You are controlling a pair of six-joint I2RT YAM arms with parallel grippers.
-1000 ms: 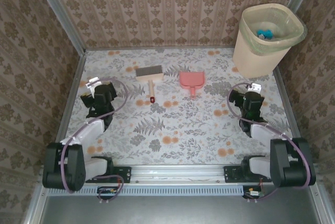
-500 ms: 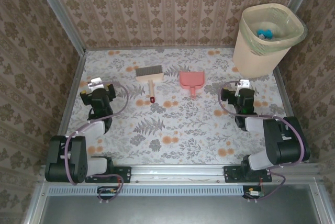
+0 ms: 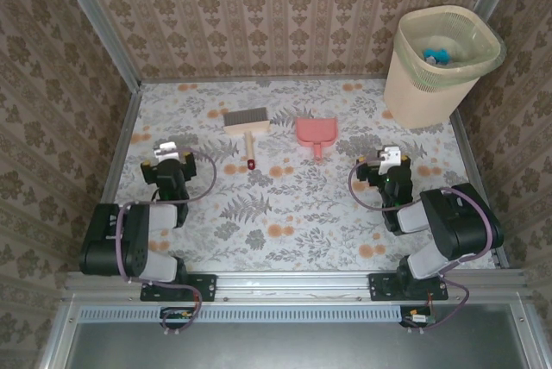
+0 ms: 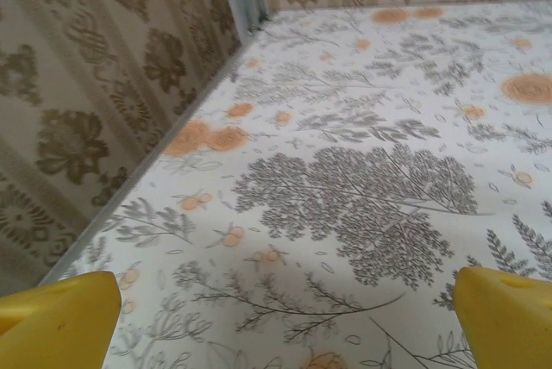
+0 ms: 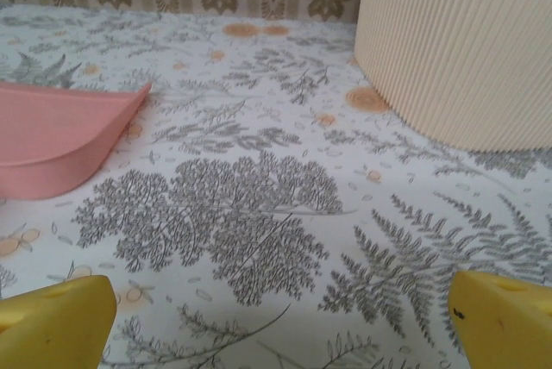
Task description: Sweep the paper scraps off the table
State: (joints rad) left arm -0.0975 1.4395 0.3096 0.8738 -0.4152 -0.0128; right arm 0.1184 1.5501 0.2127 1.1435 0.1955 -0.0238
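Note:
Blue and white paper scraps (image 3: pixel 436 53) lie inside the cream basket (image 3: pixel 442 63) at the table's far right corner. I see no wads on the leaf-print table (image 3: pixel 293 205). My left gripper (image 3: pixel 166 153) hangs low over the left side, open, its yellow fingertips (image 4: pixel 53 319) wide apart over bare print. My right gripper (image 3: pixel 387 160) is open too, low over the right side, its fingertips (image 5: pixel 504 315) spread with nothing between them. Its wrist view has the pink dustpan (image 5: pixel 60 140) at left and the basket wall (image 5: pixel 457 41) at right.
A wooden brush (image 3: pixel 247 124) with a red-tipped handle lies at centre back, the pink dustpan (image 3: pixel 316 134) just right of it. Patterned walls (image 4: pixel 86 84) and metal rails enclose the table on three sides.
Both arms have moved lower. The left gripper has drawn slightly nearer; the right gripper has shifted left and nearer. Both stay open. Brush and dustpan have not moved.

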